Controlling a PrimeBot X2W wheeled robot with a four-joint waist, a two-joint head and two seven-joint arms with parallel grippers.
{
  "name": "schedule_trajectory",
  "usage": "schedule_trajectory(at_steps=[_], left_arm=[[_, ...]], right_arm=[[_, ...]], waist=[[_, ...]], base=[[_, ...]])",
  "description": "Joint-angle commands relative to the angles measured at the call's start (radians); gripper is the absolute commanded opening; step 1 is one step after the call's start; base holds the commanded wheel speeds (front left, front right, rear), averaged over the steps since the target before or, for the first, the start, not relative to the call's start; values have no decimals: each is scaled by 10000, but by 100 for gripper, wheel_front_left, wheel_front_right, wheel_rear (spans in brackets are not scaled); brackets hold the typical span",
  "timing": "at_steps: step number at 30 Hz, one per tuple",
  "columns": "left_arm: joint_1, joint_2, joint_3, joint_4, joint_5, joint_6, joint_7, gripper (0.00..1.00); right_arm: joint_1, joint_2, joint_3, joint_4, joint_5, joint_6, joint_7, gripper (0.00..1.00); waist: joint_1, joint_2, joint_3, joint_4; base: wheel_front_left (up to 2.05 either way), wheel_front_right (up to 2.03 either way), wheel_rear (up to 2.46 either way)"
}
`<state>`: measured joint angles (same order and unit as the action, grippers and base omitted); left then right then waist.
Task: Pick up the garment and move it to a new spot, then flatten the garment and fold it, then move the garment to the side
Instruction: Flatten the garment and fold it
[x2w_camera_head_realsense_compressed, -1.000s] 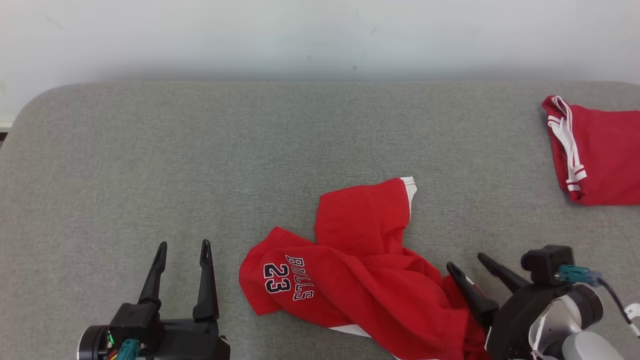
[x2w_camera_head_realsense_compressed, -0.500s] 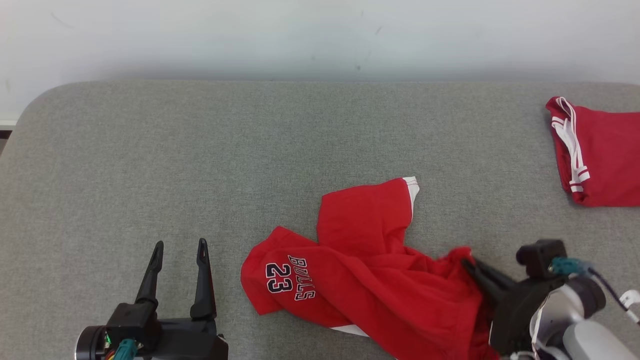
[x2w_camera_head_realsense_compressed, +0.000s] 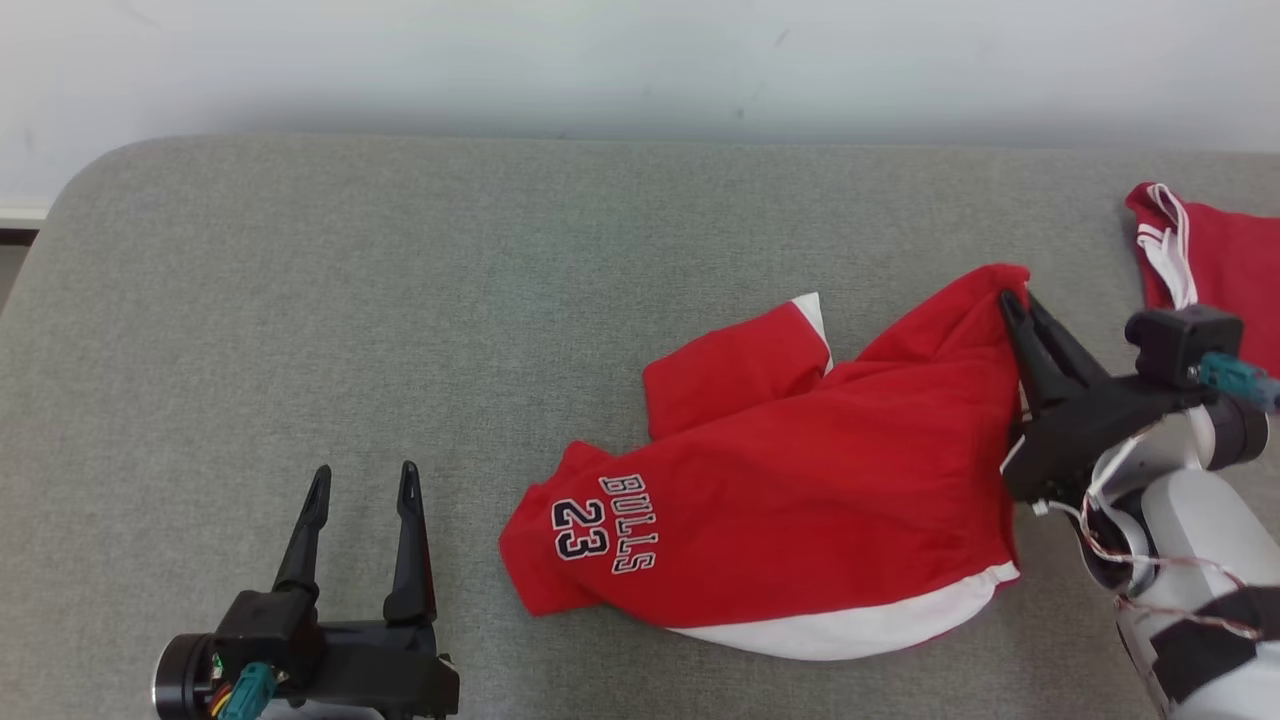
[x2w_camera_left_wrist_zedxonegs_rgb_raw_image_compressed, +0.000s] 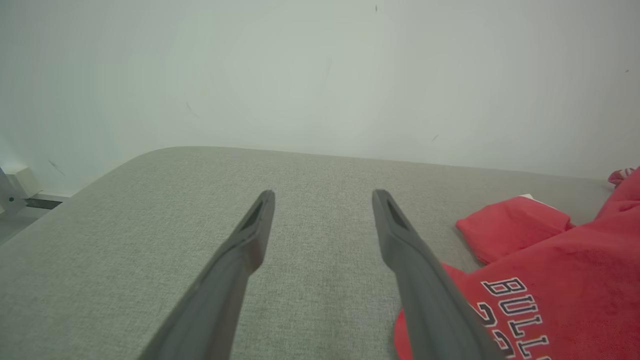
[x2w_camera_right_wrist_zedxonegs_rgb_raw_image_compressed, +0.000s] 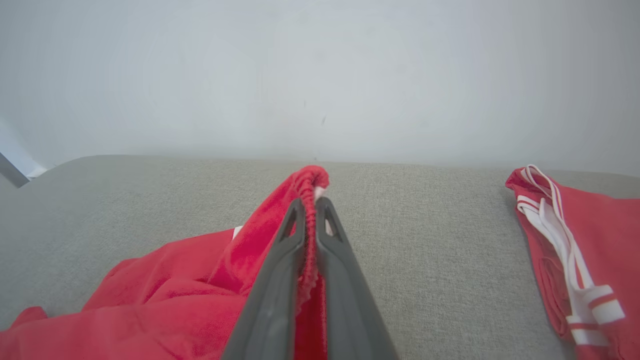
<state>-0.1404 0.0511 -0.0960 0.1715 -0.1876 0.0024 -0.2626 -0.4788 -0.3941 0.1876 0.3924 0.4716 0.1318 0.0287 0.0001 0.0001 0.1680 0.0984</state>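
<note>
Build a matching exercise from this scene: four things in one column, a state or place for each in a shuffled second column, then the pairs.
Column A
1. left gripper
2. right gripper
3. Bulls garment
4. striped red garment

Column B
a. shut on a bunched edge of red fabric
b. open, holding nothing, over the gray surface
c. lying at the far right of the head view, apart from both grippers
d. pinched at one edge, number 23 facing up

Pairs: 1-b, 2-a, 3-d, 4-c
</note>
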Motion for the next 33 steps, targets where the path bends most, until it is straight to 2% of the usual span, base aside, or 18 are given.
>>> schedule_trajectory(at_steps=[1, 4, 5, 6, 7, 12, 17, 23, 25, 26, 33], left_arm=[[-113, -12, -17, 40, -79, -18, -29, 100], [-210, -12, -106, 100, -113, -44, -29, 100], [-225, -11, -128, 123, -117, -37, -29, 100], [-232, -14, -153, 148, -114, -28, -29, 100], [-223, -12, -162, 172, -105, -17, -29, 100], [29, -12, -45, 255, 20, -18, -29, 100], [318, -10, 144, 257, 144, -111, -29, 100], [630, -10, 308, 202, 243, -177, -29, 100], [708, -9, 376, 175, 275, -171, -29, 100], [708, -9, 376, 175, 275, -171, -29, 100], [828, -4, 510, 157, 340, -237, -29, 100]], right_arm=[[-424, 144, -55, 574, -176, -19, -226, 0], [-1017, 286, -31, 1752, -379, -19, -545, 0], [-1205, 294, 50, 2066, -512, -19, -707, 36], [-1384, 308, 102, 2341, -601, -19, -931, 92], [-1503, 329, 102, 2600, -670, -19, -1155, 100], [-1719, 367, 251, 3261, -804, -19, -2381, 100], [-1275, 298, 407, 2842, -583, -21, -2858, 100], [-67, 282, 263, 1165, -429, -21, -2933, 100], [781, 449, -61, 77, -531, -19, -2937, 100], [781, 449, -61, 77, -531, -19, -2937, 100], [3006, 1073, -1069, -2104, -885, -19, -2927, 100]], waist=[[-1, -1, 77, 102], [-1, -1, 91, 217], [-1, -1, 80, 246], [-1, -1, 50, 271], [-1, -1, 6, 278], [-1, -1, -391, 137], [-1, -1, -822, -148], [-1, -1, -1061, -490], [-1, -1, -1109, -639], [-1, -1, -1109, -639], [-1, -1, -1194, -876]], base=[[0, 0, 0], [0, 0, 0], [0, 0, 0], [0, 0, 0], [0, 0, 0], [0, 0, 0], [0, 0, 0], [0, 0, 0], [0, 0, 0], [0, 0, 0], [0, 0, 0]])
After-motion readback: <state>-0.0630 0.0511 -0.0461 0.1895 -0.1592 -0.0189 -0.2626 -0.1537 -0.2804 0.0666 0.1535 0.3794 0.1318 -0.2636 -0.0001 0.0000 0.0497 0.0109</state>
